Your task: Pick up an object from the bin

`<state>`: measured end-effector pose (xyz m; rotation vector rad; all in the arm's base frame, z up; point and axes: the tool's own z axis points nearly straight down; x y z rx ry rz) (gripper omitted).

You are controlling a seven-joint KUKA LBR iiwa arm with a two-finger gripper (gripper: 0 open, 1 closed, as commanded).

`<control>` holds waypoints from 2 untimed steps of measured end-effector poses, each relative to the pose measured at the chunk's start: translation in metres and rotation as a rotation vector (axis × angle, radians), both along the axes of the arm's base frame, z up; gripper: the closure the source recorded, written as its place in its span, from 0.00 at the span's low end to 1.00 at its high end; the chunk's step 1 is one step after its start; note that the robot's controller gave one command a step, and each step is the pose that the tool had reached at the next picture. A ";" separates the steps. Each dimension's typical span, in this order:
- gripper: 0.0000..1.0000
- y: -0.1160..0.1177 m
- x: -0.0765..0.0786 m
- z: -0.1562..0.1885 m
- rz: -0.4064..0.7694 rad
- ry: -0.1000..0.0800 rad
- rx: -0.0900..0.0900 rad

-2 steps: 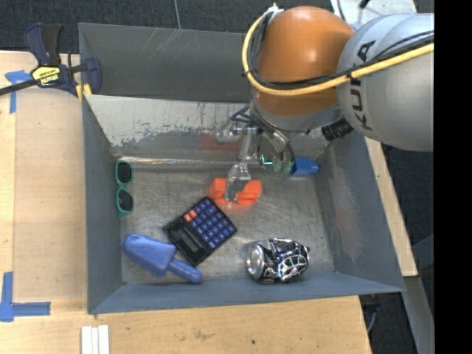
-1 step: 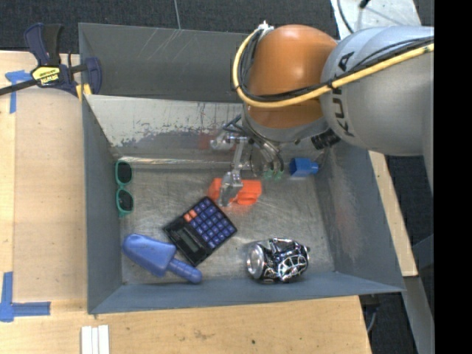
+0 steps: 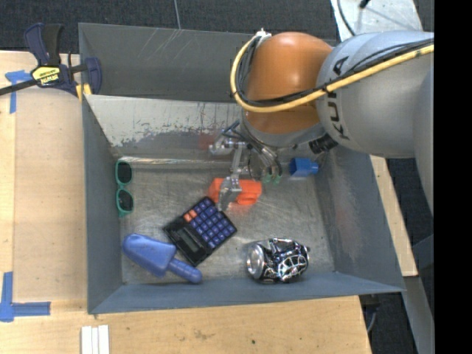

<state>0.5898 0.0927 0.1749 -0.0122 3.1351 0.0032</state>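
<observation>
bin [image 3: 99, 227] status, left to right:
- green sunglasses [image 3: 123, 189] lying against the left wall, well left of the gripper tip, one lens above the other in the view
- blue plastic scoop-shaped thing [image 3: 151, 253] sitting down-left of the tip, near the front-left corner, its narrow end touching the calculator's lower corner
- black calculator [image 3: 203, 229] with blue keys and a few orange ones lying tilted, just down-left of the tip, its top corner near the orange block
- gripper [image 3: 231, 192] hanging mid-bin, its tip overlapping the orange block [image 3: 251, 191] in the view; block showing on both sides of the tip, more of it on the right. Can't tell whether the gripper is spread or closed, or whether it is actually touching the block
- crushed drink can [image 3: 278, 260] lying on its side down-right of the tip, by the front wall, apart from the block
- small blue piece [image 3: 303, 167] sitting up-right of the tip, partly under the arm
- orange wrist cover [image 3: 284, 80] with a yellow cable looping round it, sitting above the tip
</observation>
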 end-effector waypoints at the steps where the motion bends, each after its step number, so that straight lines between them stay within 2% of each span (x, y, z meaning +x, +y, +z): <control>1: 0.00 -0.040 0.000 -0.004 -0.014 0.013 -0.005; 2: 0.00 -0.045 0.008 -0.027 -0.013 -0.009 0.003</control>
